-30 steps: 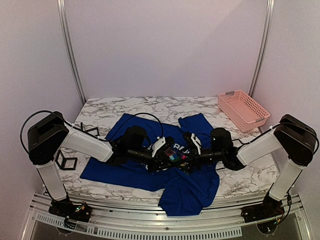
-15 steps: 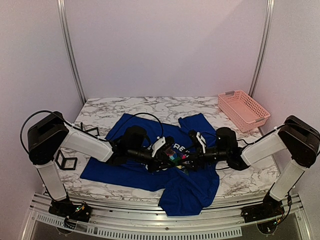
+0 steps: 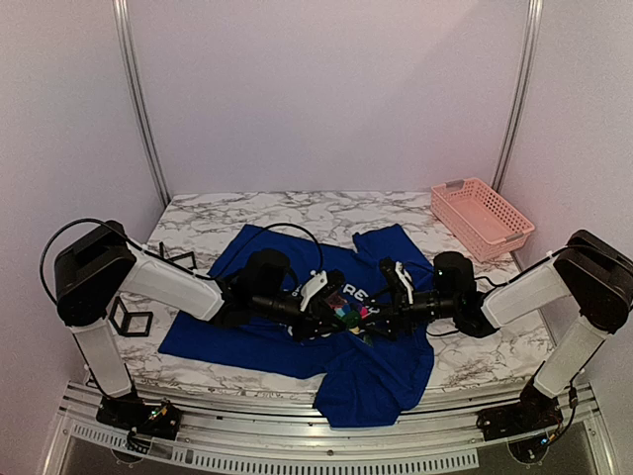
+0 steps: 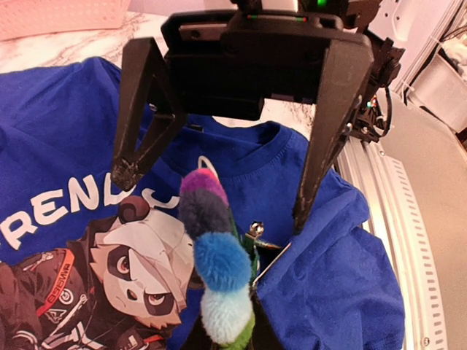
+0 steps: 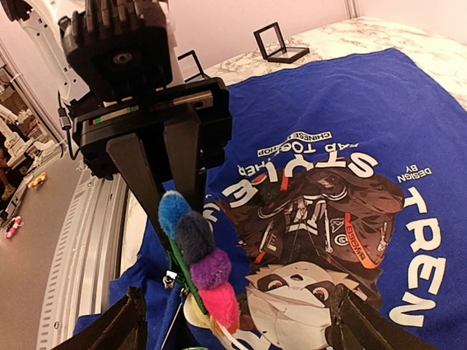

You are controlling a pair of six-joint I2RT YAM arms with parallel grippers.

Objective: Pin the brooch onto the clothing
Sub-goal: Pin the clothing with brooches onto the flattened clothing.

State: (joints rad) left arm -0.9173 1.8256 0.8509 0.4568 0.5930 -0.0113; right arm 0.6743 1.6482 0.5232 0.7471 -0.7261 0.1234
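Note:
The brooch (image 4: pixel 217 262) is a row of fuzzy coloured petals, also in the right wrist view (image 5: pixel 198 251) and the top view (image 3: pixel 346 313). My left gripper (image 3: pixel 331 307) is shut on it and holds it on edge over the blue T-shirt (image 3: pixel 247 336), beside the panda print (image 4: pixel 131 255). Its metal pin (image 4: pixel 257 232) shows at the back, against a raised fold of the T-shirt (image 4: pixel 328 284); whether it pierces the cloth I cannot tell. My right gripper (image 3: pixel 389 297) is open and empty, facing the brooch from the right, its fingers (image 4: pixel 314 160) apart from it.
A pink lattice basket (image 3: pixel 482 218) stands at the back right. Two black open-frame cube holders (image 3: pixel 131 319) (image 3: pixel 180 260) stand left of the shirt, also in the right wrist view (image 5: pixel 277 44). The shirt's lower part hangs over the table's front edge (image 3: pixel 371 396).
My right gripper has drawn back to the right, away from the brooch, and stands open. The left gripper and the brooch have hardly moved.

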